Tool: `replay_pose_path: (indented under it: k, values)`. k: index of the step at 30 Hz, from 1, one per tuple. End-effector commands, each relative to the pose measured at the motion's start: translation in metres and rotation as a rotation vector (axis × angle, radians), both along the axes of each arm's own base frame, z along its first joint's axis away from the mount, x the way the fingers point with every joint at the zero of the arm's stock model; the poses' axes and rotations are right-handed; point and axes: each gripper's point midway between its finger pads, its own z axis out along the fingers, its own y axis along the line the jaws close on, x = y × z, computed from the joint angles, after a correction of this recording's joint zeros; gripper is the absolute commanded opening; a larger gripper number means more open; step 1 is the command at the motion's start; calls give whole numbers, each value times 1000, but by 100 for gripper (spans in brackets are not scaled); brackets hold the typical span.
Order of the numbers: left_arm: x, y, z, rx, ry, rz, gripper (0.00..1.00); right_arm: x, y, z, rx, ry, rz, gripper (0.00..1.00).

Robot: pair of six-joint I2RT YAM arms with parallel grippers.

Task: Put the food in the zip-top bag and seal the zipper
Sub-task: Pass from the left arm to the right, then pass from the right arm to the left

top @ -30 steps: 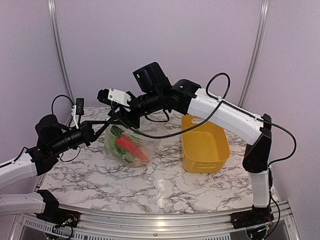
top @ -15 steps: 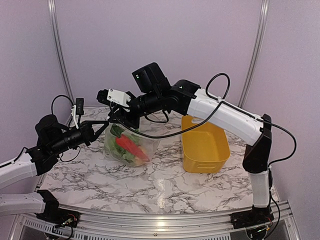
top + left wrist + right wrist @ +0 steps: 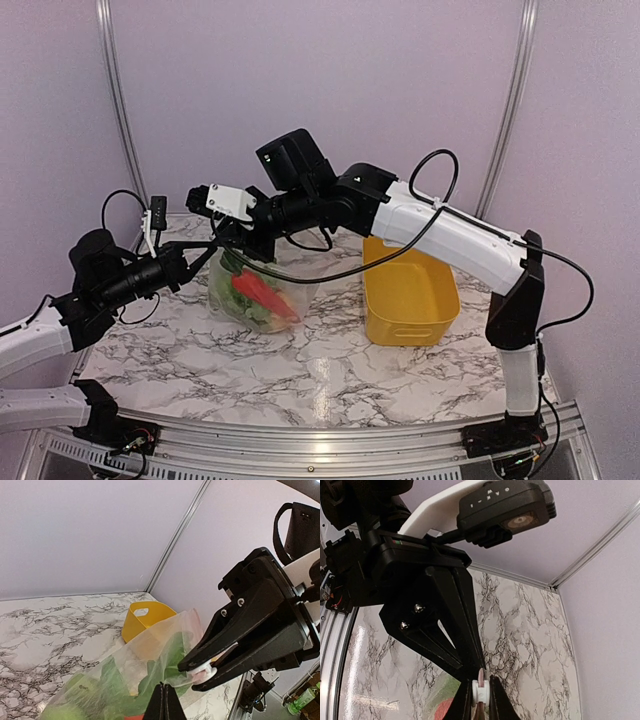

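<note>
The zip-top bag stands on the marble table with the food inside: an orange-red carrot and green leafy pieces. My left gripper is shut on the bag's left top corner, and the left wrist view shows its closed fingertips on the plastic. My right gripper is shut on the white slider of the zipper, close to the left gripper. The right wrist view shows the slider pinched between my right fingers, just below the left gripper. Other fruit is hidden.
A yellow basket stands to the right of the bag, and its handle end shows in the left wrist view. The right arm reaches across above the bag and basket. Marble table lies in front.
My right gripper has closed a little more at the bag's mouth, close to the left gripper. The left gripper and bag have held still.
</note>
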Motion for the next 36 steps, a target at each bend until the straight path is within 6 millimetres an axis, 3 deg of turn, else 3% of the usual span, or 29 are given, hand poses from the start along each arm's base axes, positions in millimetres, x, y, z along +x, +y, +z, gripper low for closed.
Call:
replay_pose_path:
  k: [1, 4, 7, 10, 19, 27, 36]
  values:
    - [-5, 4, 25, -23, -69, 8, 0, 4, 1, -2, -8, -15, -33, 8]
    - [-5, 4, 23, -15, -71, 14, 1, -1, 0, -2, -11, -10, -6, 5]
    - [-3, 3, 19, 12, -79, 13, 19, -8, -3, 2, -7, -5, 30, 4]
    - [-4, -2, 16, 41, -97, -18, 24, -17, -5, 6, -1, 5, 66, 4]
    - [-10, -22, 11, 147, -127, -151, 22, -20, -7, 13, 12, 11, 78, 3]
    - [-12, -28, 15, 171, -160, -197, 0, -21, -10, 13, 5, 5, 74, 3]
    - [-11, -12, 33, 157, -213, -93, 0, 12, -25, -1, -33, -10, -38, 6]
